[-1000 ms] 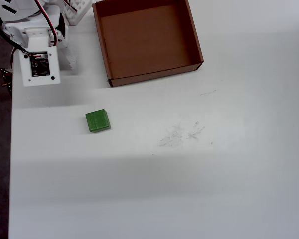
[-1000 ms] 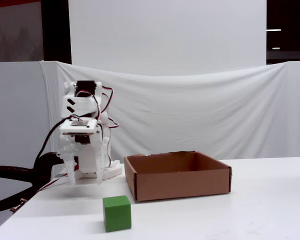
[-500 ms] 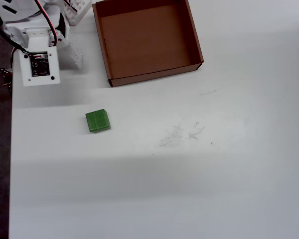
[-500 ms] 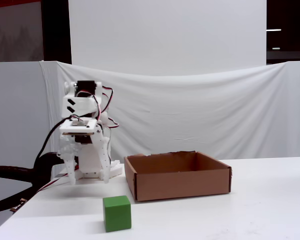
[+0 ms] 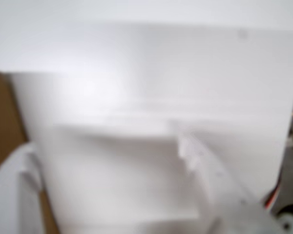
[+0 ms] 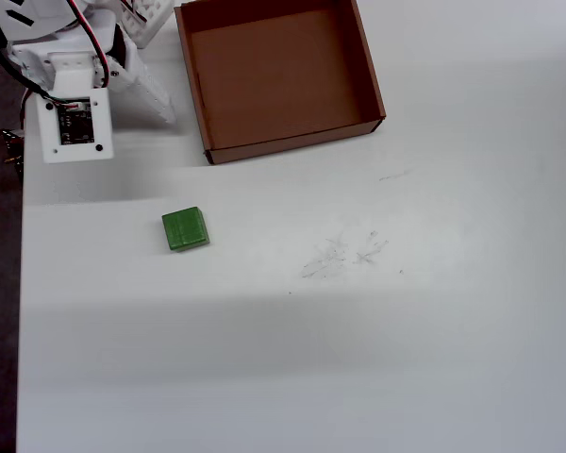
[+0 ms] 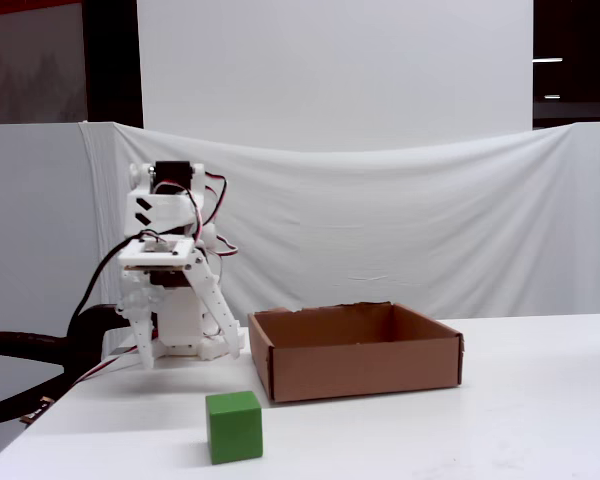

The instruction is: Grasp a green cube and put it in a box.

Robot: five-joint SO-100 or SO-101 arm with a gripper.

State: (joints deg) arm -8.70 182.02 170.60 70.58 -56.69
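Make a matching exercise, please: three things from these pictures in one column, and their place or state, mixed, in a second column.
Column one:
1. green cube
2. box
3. gripper

Column two:
A. folded back at the table's edge, holding nothing
B. brown cardboard, empty inside
C. alone on the white table, in front of the box's corner, apart from it

Pairs: 1-C, 2-B, 3-A

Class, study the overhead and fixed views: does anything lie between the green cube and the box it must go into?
Nothing visible does. In the overhead view, bare white table separates the green cube from the box, whose near wall is the only thing to clear. The gripper sits folded beside the box, away from that path.
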